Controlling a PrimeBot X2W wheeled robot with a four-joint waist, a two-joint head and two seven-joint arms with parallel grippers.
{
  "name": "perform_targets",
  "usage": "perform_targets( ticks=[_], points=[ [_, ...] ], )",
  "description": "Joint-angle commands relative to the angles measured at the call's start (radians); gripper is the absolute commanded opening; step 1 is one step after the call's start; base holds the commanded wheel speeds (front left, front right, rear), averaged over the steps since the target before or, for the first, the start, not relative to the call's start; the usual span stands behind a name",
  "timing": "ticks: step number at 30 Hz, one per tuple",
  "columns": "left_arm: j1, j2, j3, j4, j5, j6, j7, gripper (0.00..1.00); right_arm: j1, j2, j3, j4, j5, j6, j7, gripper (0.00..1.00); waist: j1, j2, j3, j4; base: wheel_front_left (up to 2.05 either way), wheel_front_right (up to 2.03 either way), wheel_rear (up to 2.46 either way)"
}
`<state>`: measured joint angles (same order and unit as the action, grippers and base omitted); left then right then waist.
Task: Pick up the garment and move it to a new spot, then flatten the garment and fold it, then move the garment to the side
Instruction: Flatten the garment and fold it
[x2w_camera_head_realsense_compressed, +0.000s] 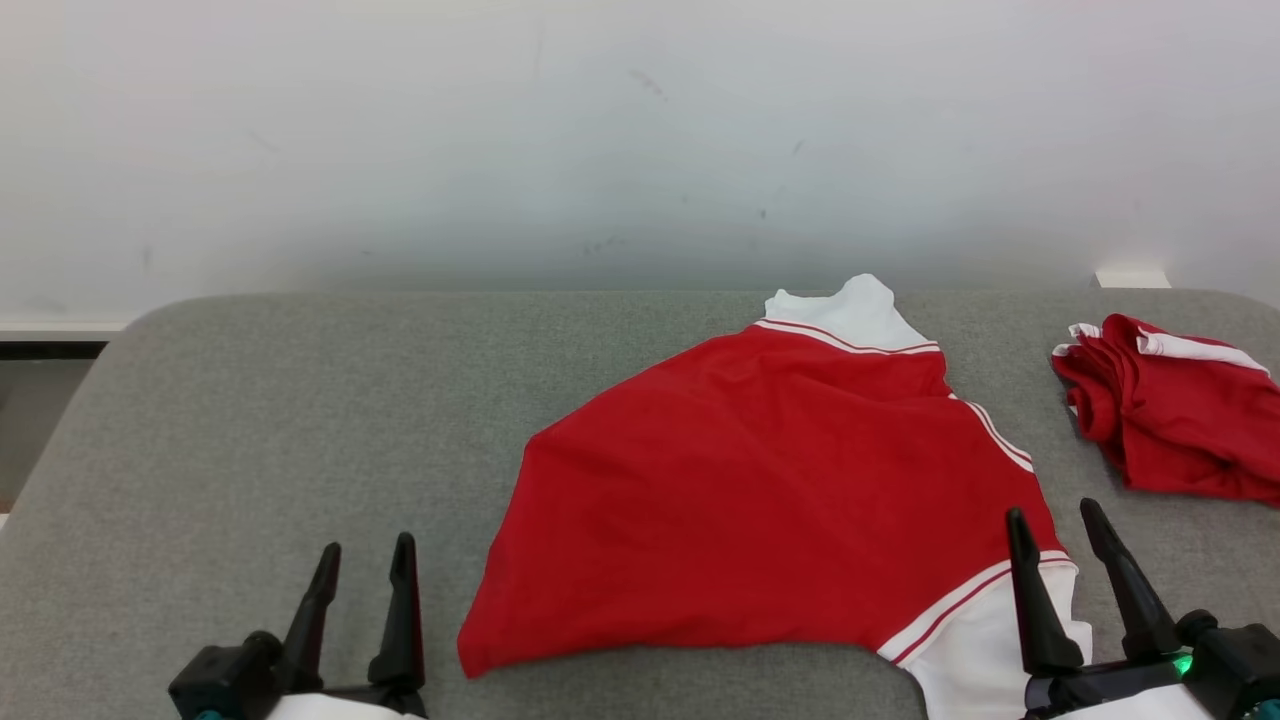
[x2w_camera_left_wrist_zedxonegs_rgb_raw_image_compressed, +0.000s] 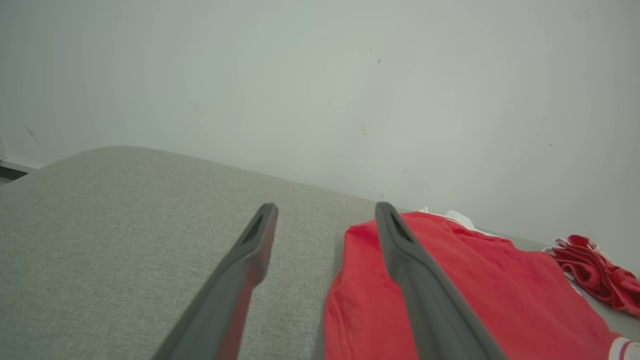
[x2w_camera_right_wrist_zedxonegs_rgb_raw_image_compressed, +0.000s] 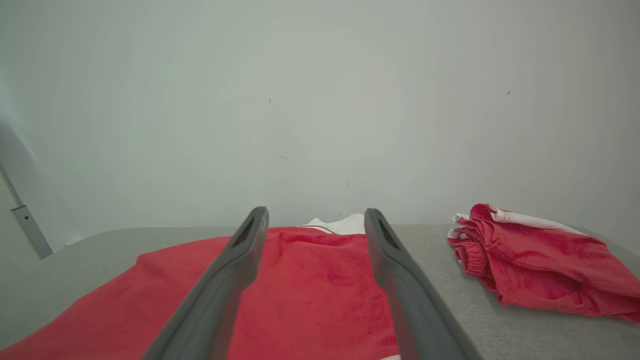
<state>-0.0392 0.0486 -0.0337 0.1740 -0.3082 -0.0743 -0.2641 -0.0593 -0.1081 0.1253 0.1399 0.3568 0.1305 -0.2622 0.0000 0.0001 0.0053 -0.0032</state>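
Note:
A red garment (x2w_camera_head_realsense_compressed: 760, 490) with white striped sleeves lies spread flat on the grey table (x2w_camera_head_realsense_compressed: 250, 420), right of centre; it also shows as the garment (x2w_camera_left_wrist_zedxonegs_rgb_raw_image_compressed: 475, 290) and the garment (x2w_camera_right_wrist_zedxonegs_rgb_raw_image_compressed: 310, 295) in the wrist views. My left gripper (x2w_camera_head_realsense_compressed: 365, 555) stands open at the lower left, over bare table just left of the garment's near corner, with nothing between its fingers. At the lower right my right gripper (x2w_camera_head_realsense_compressed: 1055, 515) is open above the garment's near white sleeve, holding nothing.
A second red and white garment (x2w_camera_head_realsense_compressed: 1170, 410) lies crumpled at the table's right edge, also seen as a bundle (x2w_camera_right_wrist_zedxonegs_rgb_raw_image_compressed: 540, 265) in the right wrist view. A pale wall (x2w_camera_head_realsense_compressed: 600, 140) runs behind the table. The table's left half is bare fabric.

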Motion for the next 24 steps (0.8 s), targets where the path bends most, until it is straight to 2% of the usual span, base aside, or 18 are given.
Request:
perform_targets(
  ticks=[1, 8, 14, 18, 24],
  points=[
    [0.001, 0.004, 0.002, -0.004, 0.005, -0.003, 0.000, 1.00, -0.003, -0.013, -0.006, -0.003, 0.002, 0.000, -0.003, 1.00, 0.0000, -0.0001, 0.000, 0.000, 0.00, 0.00, 0.00],
    [0.026, 0.004, 0.010, 0.000, 0.022, -0.013, 0.000, 1.00, 0.026, -0.051, -0.042, 0.010, -0.004, 0.000, -0.003, 1.00, 0.0000, -0.0001, 0.001, -0.002, 0.00, 0.00, 0.00],
    [0.052, 0.009, -0.007, 0.012, 0.047, -0.043, 0.000, 1.00, 0.081, -0.086, -0.106, 0.075, -0.004, 0.000, 0.035, 1.00, 0.0000, -0.0001, 0.017, 0.002, 0.00, 0.00, 0.00],
    [0.070, 0.041, -0.082, 0.090, 0.044, -0.056, 0.001, 1.00, 0.085, -0.093, -0.105, 0.140, 0.023, 0.000, 0.119, 1.00, 0.0000, -0.0001, 0.031, -0.004, 0.00, 0.00, 0.00],
    [0.026, 0.098, -0.204, 0.198, -0.019, -0.055, 0.025, 1.00, 0.048, -0.074, -0.099, 0.247, 0.066, 0.000, 0.215, 1.00, 0.0000, -0.0001, 0.055, -0.004, 0.00, 0.00, 0.00]
  ],
)
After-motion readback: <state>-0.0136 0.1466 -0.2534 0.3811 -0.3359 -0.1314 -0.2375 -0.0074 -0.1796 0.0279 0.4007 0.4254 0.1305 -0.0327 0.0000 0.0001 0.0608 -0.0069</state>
